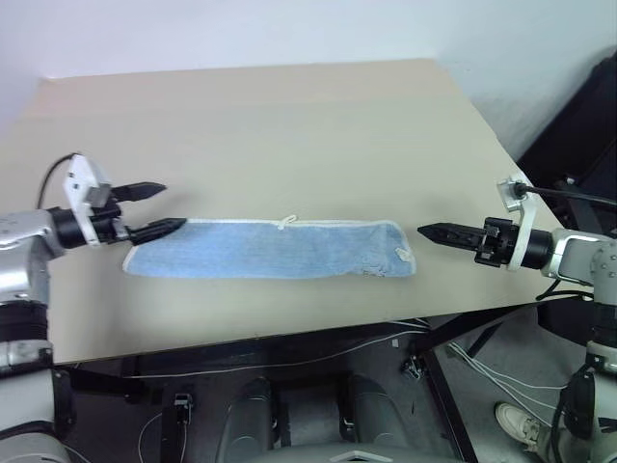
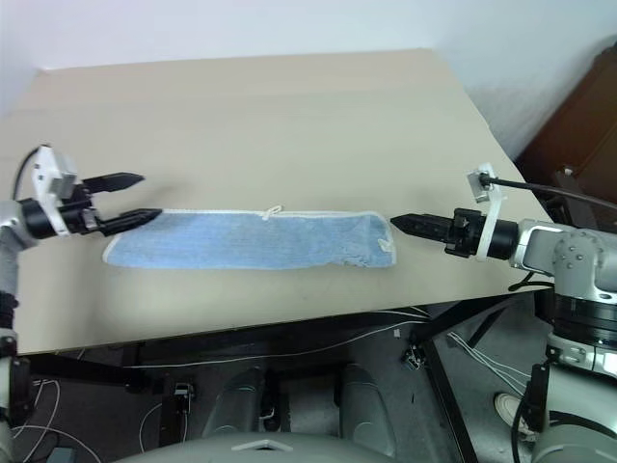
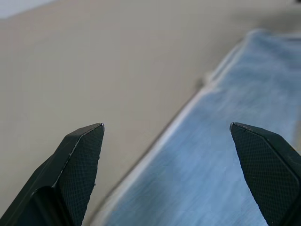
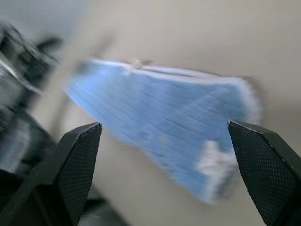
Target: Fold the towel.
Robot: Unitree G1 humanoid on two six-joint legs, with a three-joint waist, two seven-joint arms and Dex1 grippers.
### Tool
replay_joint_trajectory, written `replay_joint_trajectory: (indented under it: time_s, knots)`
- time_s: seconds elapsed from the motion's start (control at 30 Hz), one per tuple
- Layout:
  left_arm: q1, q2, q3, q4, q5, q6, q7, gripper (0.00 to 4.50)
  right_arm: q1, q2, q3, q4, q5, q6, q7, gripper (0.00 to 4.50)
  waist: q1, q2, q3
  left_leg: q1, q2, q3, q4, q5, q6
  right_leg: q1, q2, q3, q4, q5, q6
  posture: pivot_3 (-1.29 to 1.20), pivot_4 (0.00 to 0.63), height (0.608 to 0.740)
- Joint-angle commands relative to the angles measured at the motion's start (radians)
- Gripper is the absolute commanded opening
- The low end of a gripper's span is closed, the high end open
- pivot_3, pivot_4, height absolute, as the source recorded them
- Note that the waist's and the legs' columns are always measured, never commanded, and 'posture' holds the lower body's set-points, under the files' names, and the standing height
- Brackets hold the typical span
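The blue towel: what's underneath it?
The towel lies flat on the tan table, folded into a long strip. Whether anything hides beneath or between its layers cannot be seen.

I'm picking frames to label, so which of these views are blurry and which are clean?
Right wrist view: towel smeared by motion blur, fingers crisp. Left wrist view: towel soft, out of focus. Both eye views: sharp, evenly lit, with both grippers distinct.
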Motion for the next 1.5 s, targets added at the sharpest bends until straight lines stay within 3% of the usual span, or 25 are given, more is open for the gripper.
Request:
replay_joint_trajectory:
  time_s: [0.03, 0.2, 0.43, 0.67, 0.9, 1.0, 1.37, 1.5]
  knots:
    - [0.052, -0.026, -0.015, -0.174, -0.048, 0.065, 0.044, 4.48, 0.038, 0.053, -0.099, -0.04, 0.106, 0.113, -0.105, 4.5, -0.001, 0.0, 0.0, 0.002, 0.0, 0.0, 0.0, 0.0, 0.0, 0.002, 0.0, 0.0, 0.0, 0.0, 0.0, 0.0, 0.15, 0.74]
    - [0.126, -0.065, -0.082, -0.329, -0.05, 0.105, 0.074, 4.48, 0.137, 0.099, -0.172, 0.014, 0.318, 0.125, -0.3, 4.5, -0.002, 0.0, 0.0, 0.008, 0.0, 0.0, -0.002, 0.0, 0.0, 0.008, -0.001, 0.0, -0.002, -0.002, -0.004, 0.0, 0.15, 0.74]
    - [0.162, -0.109, -0.18, -0.426, -0.038, 0.133, 0.124, 4.48, 0.248, 0.168, -0.171, 0.001, 0.549, 0.125, -0.556, 4.5, -0.004, 0.0, 0.0, 0.009, -0.001, 0.001, -0.002, 0.0, 0.0, 0.009, 0.0, 0.001, -0.003, -0.002, -0.004, 0.0, 0.15, 0.74]
    - [0.187, -0.117, -0.241, -0.452, -0.008, 0.105, 0.134, 4.48, 0.208, 0.356, -0.228, 0.004, 0.615, 0.006, -0.895, 4.5, -0.013, 0.0, -0.001, 0.011, 0.001, 0.0, -0.002, 0.0, 0.0, 0.009, 0.002, 0.002, -0.003, -0.002, -0.004, 0.0, 0.15, 0.74]
    - [0.19, -0.128, -0.257, -0.429, 0.01, 0.063, 0.14, 4.48, 0.163, 0.374, -0.201, 0.032, 0.784, -0.135, -1.138, 4.5, -0.032, 0.002, -0.002, 0.015, 0.003, -0.005, -0.006, 0.0, 0.001, 0.019, 0.002, 0.001, -0.018, 0.005, -0.006, 0.0, 0.15, 0.74]
    - [0.197, -0.128, -0.256, -0.412, 0.014, 0.043, 0.137, 4.5, 0.171, 0.354, -0.168, 0.026, 0.881, -0.185, -1.205, 3.95, -0.031, 0.003, -0.002, 0.012, 0.002, -0.005, -0.006, 0.0, 0.002, 0.017, 0.001, 0.001, -0.02, 0.004, -0.006, 0.0, 0.15, 0.74]
    - [0.202, -0.133, -0.27, -0.364, 0.04, -0.017, 0.121, 4.5, 0.311, 0.226, 0.023, -0.06, 1.101, -0.288, -1.257, 0.29, -0.028, 0.003, -0.002, 0.006, 0.001, -0.004, -0.009, -0.002, 0.006, 0.012, 0.0, 0.001, -0.023, 0.003, -0.003, 0.0, 0.15, 0.74]
    - [0.199, -0.137, -0.271, -0.343, 0.053, -0.035, 0.121, 4.5, 0.331, 0.168, 0.043, -0.041, 1.046, -0.338, -1.253, 0.29, -0.028, 0.003, -0.002, 0.006, 0.002, -0.004, -0.009, -0.002, 0.006, 0.014, 0.0, 0.001, -0.027, 0.003, -0.004, 0.0, 0.15, 0.74]
